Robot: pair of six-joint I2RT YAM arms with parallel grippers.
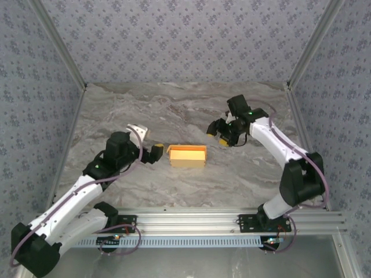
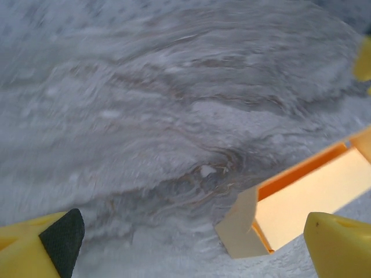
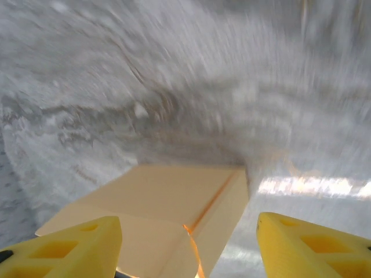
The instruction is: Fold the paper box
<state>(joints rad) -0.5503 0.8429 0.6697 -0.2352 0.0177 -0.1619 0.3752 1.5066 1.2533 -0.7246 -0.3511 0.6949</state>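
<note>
Seemingly the folding is near done: the small yellow-orange card box point(image 1: 187, 156) stands formed mid-way on the grey marbled table point(image 1: 145, 110). Left gripper point(image 1: 155, 152) and right gripper point(image 1: 218, 135) flank it, jaws spread, empty. Next probably calls for tidying its splayed left end flap.

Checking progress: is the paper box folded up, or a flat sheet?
Folded: the paper box stands as a shallow open-topped tray with raised walls.

A small yellow-orange paper box point(image 1: 186, 156) sits folded and open-topped near the middle of the marble table point(image 1: 145, 110), long sides running 9 to 3 o'clock. A pale end flap point(image 2: 239, 223) leans outward at its 9 o'clock end.
</note>
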